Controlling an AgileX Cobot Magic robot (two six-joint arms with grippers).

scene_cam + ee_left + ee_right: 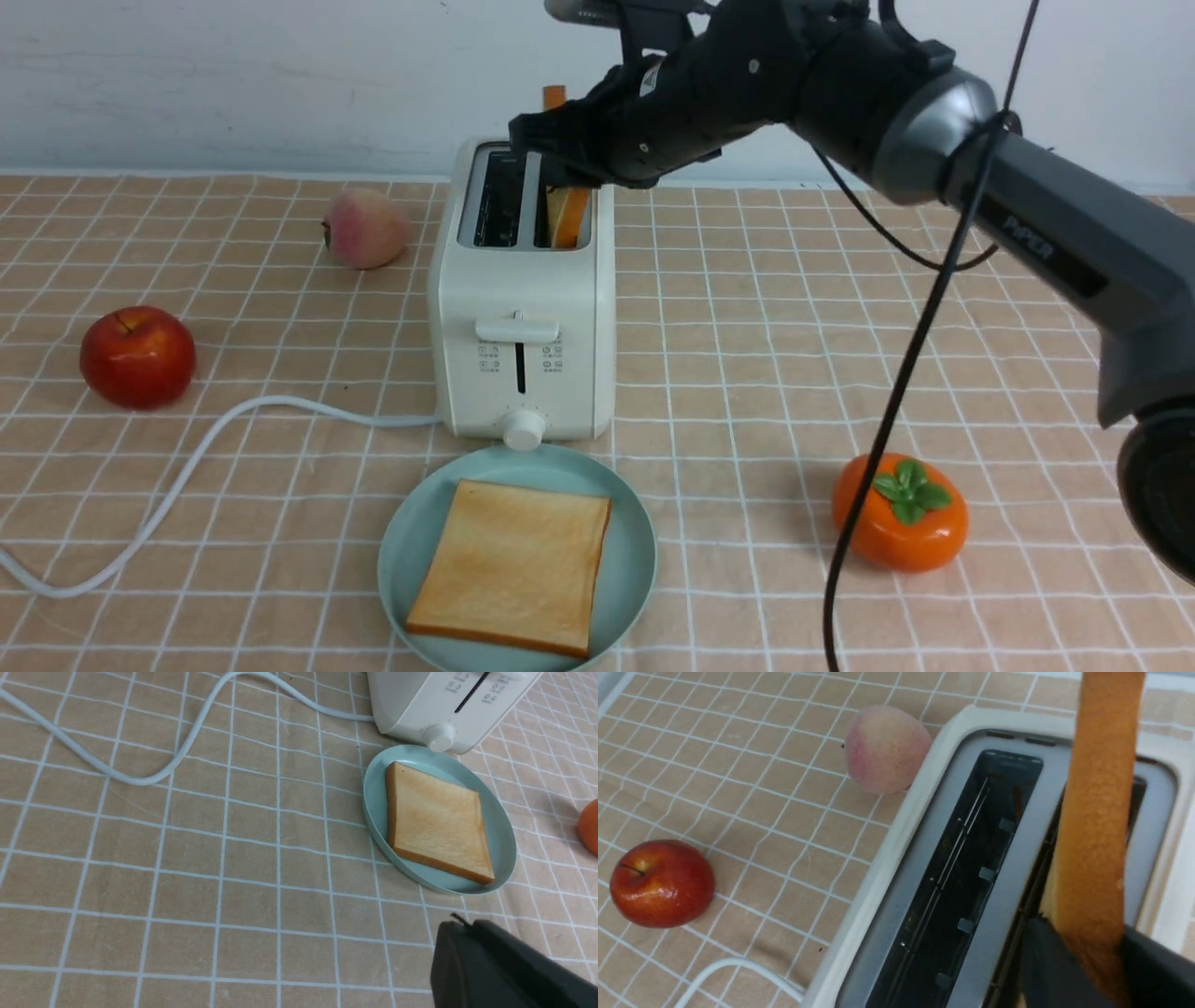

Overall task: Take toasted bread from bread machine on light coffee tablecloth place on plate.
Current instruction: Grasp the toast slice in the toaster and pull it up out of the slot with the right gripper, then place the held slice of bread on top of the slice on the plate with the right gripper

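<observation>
Tan cloth with white squares (747,355) across most of front view; white toaster (523,299) upper middle, blue-green plate (630,560) bottom middle, red apple (138,357) left, pink peach (366,228) upper left, orange persimmon (900,512) lower right, white cord (201,457) curving from toaster to left edge

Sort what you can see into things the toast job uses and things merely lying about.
Used in the job:
- toast slice on plate
- toast slice in toaster slot
- plate
- toaster
- right claw
- tablecloth

Lying about:
- red apple
- peach
- persimmon
</observation>
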